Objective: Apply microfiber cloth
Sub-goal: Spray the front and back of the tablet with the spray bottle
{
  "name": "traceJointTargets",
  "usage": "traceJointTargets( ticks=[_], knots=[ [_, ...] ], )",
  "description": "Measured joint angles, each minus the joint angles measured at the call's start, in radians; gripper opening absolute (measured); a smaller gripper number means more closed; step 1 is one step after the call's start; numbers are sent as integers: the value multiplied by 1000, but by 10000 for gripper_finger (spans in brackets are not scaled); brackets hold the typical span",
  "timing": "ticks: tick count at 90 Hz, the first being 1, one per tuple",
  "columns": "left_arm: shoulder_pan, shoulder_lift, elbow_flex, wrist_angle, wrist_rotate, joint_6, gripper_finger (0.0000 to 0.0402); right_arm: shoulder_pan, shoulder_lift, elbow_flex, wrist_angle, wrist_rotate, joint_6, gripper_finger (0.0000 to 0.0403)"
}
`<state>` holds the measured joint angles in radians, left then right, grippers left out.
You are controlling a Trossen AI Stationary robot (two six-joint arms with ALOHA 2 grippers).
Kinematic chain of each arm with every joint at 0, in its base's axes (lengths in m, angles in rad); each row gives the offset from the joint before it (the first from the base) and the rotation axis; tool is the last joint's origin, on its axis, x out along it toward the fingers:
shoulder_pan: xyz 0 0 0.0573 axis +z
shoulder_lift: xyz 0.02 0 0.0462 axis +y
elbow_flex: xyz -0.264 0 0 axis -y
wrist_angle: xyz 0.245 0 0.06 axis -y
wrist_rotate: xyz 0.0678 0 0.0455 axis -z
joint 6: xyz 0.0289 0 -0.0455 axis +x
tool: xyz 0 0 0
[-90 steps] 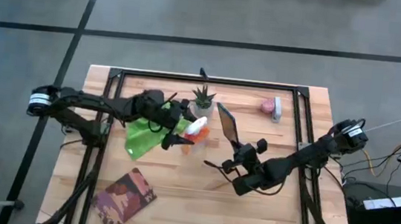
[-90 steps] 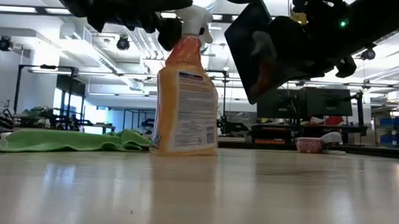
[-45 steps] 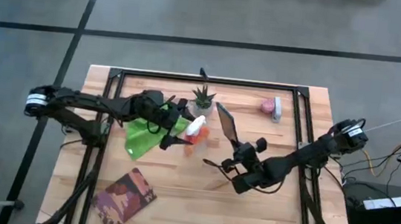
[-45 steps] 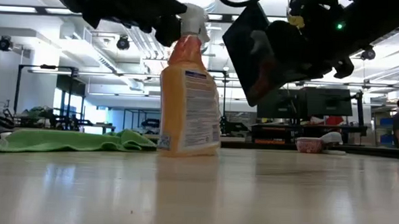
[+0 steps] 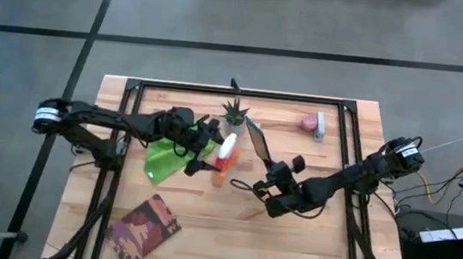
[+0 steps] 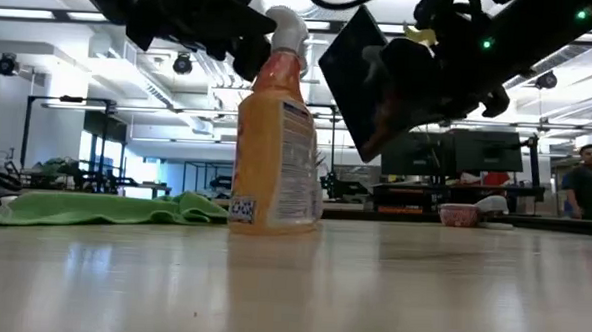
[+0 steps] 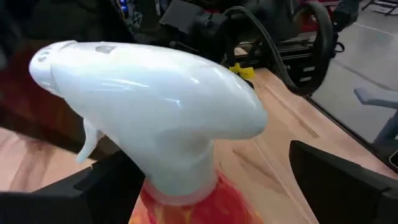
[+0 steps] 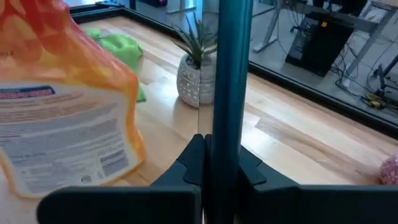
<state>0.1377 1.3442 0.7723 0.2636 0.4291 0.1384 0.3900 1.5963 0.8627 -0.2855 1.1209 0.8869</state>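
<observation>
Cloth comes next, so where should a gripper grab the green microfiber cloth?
The microfiber cloth lies flat and rumpled on the table. Probably come straight down and pinch a raised fold on its near corner, away from the spray bottle and the left gripper.

spray bottle [image 5: 224, 156] turned, right pincer [image 5: 262, 187] with tablet [image 5: 256, 142] nearer it

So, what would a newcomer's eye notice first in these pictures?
Probably the orange spray bottle standing upright mid-table, with the left gripper around its white head. Next, the dark tablet held tilted in the air by the right gripper. The microfiber cloth lies flat under the left arm, untouched.
</observation>
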Motion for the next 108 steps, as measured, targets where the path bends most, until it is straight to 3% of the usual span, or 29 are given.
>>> traceJointTargets(
  ticks=[26, 53, 78, 108],
  knots=[
    [-67, -3, 0, 7, 8, -30, 366, 0, 0, 0, 8, -19, -24, 9],
    [-62, -5, -1, -2, 6, -46, 377, 0, 0, 0, 12, -23, -25, 9],
    [-61, -50, -7, -135, -6, -62, 386, 0, 0, 0, 13, -26, -25, 9],
    [-62, -128, -4, -221, -141, -22, 386, 0, 0, 0, 17, -26, -24, 9]
  ],
)
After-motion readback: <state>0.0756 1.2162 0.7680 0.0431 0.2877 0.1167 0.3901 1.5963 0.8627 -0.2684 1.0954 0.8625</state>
